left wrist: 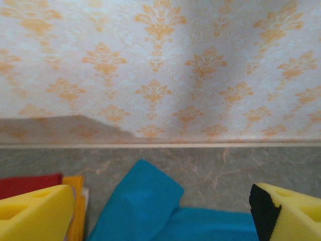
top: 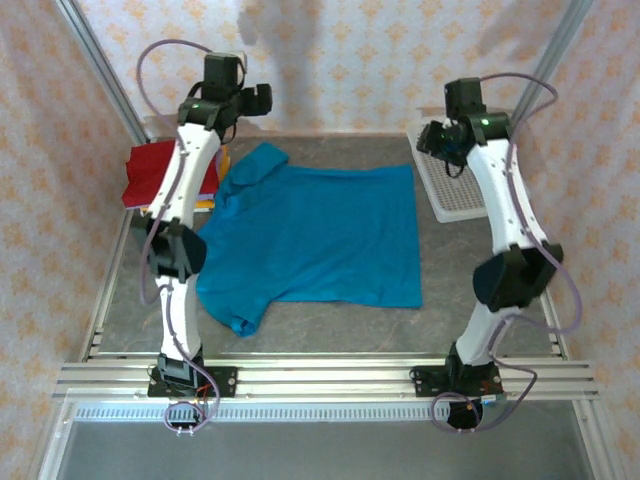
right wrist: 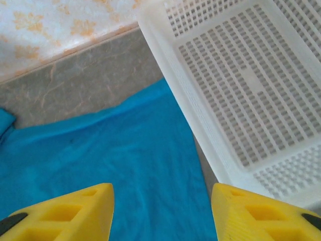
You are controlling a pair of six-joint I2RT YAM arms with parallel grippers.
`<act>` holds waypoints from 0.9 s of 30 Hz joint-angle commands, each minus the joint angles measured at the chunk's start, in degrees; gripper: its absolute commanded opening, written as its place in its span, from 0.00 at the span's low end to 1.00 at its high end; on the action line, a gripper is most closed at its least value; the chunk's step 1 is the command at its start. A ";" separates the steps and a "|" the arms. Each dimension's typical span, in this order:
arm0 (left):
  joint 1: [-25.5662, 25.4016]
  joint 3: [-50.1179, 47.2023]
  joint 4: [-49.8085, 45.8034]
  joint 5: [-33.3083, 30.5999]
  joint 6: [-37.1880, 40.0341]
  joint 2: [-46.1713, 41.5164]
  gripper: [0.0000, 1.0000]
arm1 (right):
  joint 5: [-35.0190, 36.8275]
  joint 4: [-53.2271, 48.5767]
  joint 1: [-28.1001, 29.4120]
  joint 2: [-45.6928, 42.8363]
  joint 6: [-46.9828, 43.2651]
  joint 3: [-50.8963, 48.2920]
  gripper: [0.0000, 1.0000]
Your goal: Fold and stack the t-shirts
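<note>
Teal shirt (top: 320, 235) lies flat just beside basket (right wrist: 241, 80), long axis running away from it. Your R gripper (right wrist: 160, 211), fingers apart & empty, hangs over hem corner nearest basket. L gripper (left wrist: 160, 216), wide apart, empty, hangs near sleeve end by the wall.

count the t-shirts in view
5: the teal shirt spread flat mid-table; a folded red shirt at the far left; orange, lavender and white shirts peeking out at its edge. More may be hidden in that pile.

Bright, even light, soft shadows on the wall (left wrist: 100, 128), slight blur.
</note>
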 commanded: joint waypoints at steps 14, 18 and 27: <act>10.92 -53.87 -25.85 5.38 -8.82 -37.00 0.89 | -12.31 0.76 5.31 -34.32 23.40 -59.57 0.45; 14.34 -62.45 -24.19 4.85 -8.49 -40.15 0.88 | -12.80 6.90 5.34 -34.47 26.66 -67.84 0.40; 17.66 -70.20 -21.73 4.34 -8.85 -43.25 0.84 | -11.04 16.87 5.33 -28.11 27.57 -75.38 0.34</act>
